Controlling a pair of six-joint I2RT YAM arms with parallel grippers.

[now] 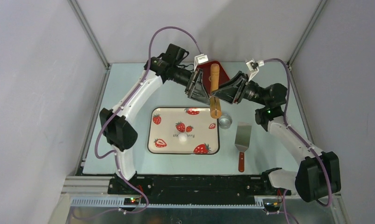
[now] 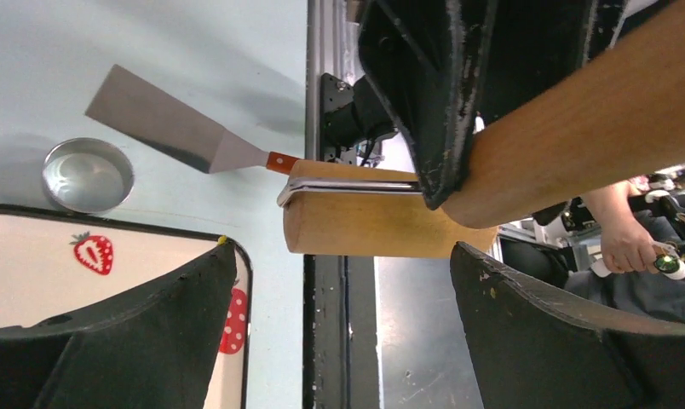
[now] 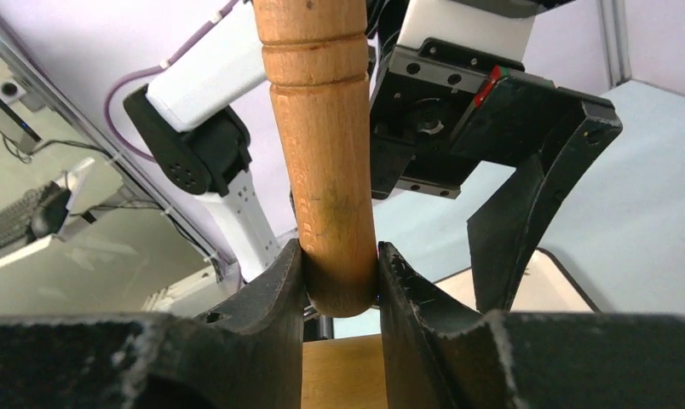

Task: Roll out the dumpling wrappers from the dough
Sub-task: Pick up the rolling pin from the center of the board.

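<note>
A wooden rolling pin (image 1: pixel 215 93) hangs above the far edge of the strawberry-print tray (image 1: pixel 160 116). My right gripper (image 1: pixel 219 93) is shut on its handle (image 3: pixel 322 170), with the thick roller (image 3: pixel 343 375) just beyond the fingers. My left gripper (image 1: pixel 204 91) is open on the pin's other side. In the left wrist view the roller (image 2: pixel 373 223) lies just past my left gripper (image 2: pixel 341 264), touching neither finger. A small white lump of dough (image 1: pixel 182 138) sits in the middle of the tray. No dumpling wrappers are in view.
A small silvery cup (image 1: pixel 225 121) stands by the tray's right far corner. A metal spatula (image 1: pixel 243 140) with a red handle lies to its right. A dark red tray (image 1: pixel 222 70) lies at the back under the pin. Both forearms crowd the far middle.
</note>
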